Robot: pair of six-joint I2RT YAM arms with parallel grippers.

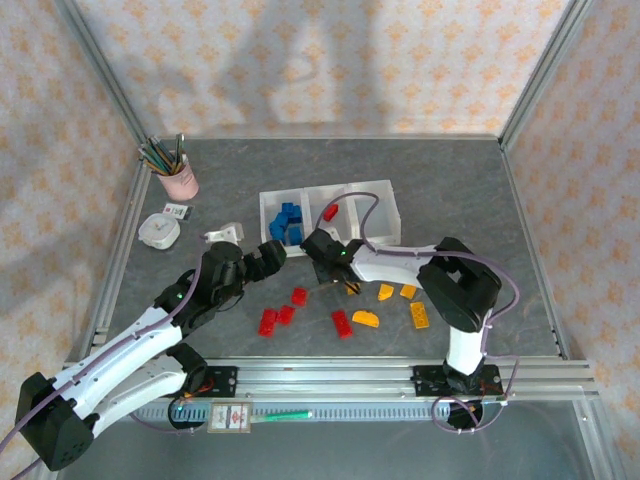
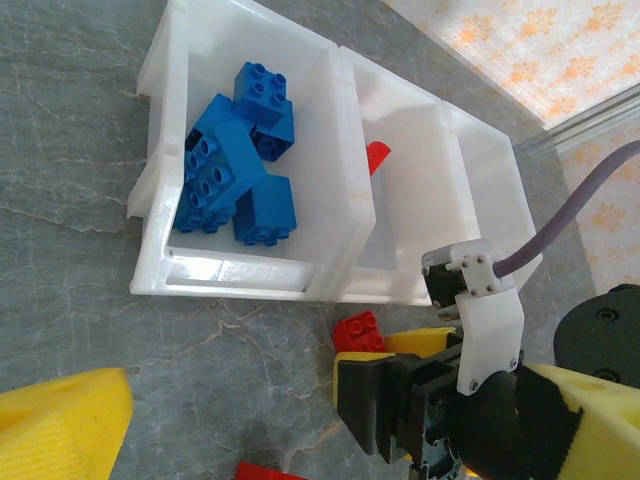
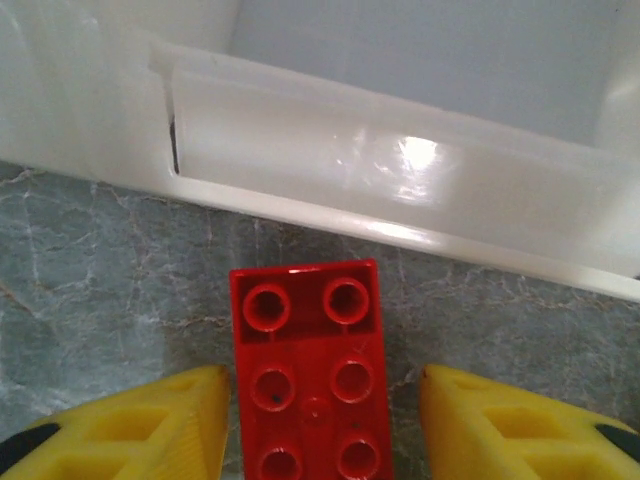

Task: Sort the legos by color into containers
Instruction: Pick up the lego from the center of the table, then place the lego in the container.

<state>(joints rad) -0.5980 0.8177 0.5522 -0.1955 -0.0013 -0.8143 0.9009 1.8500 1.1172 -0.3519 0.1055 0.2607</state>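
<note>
Right gripper [image 3: 325, 405]: jaws straddle red brick [image 3: 308, 370], not clamped, gap one side; brick lies lengthwise between fingers [image 3: 130, 430], suits your pinch; bins [image 3: 400, 190] just ahead of fingertips. Left gripper [image 1: 272, 256]: wide apart, empty, held beside, seemingly clear of your path.

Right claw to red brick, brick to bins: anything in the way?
Nothing visible blocks the grasp: the red brick sits between the fingers of the right claw. Ahead, the near wall of the containers must be lifted over.
</note>
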